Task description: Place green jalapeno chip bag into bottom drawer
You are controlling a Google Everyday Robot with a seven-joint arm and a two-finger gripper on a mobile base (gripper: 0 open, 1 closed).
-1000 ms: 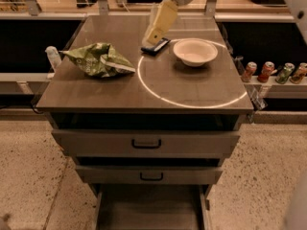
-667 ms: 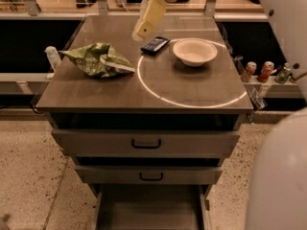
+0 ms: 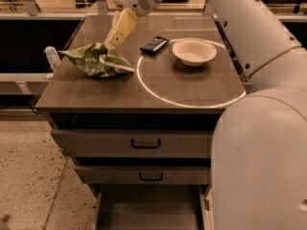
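Note:
The green jalapeno chip bag lies crumpled on the left part of the cabinet top. My gripper hangs down from the arm, its pale fingers pointing at the bag's upper right edge, just touching or a little above it. The bottom drawer is pulled open at the foot of the cabinet, its flat floor bare.
A dark phone-like slab and a white bowl sit on the top to the right of the bag. A white ring of light lies on the surface. My arm fills the right side. Two closed drawers with black handles sit above the open one.
My gripper has swung left from above the phone to the chip bag's edge and come lower. My arm now fills the right of the view.

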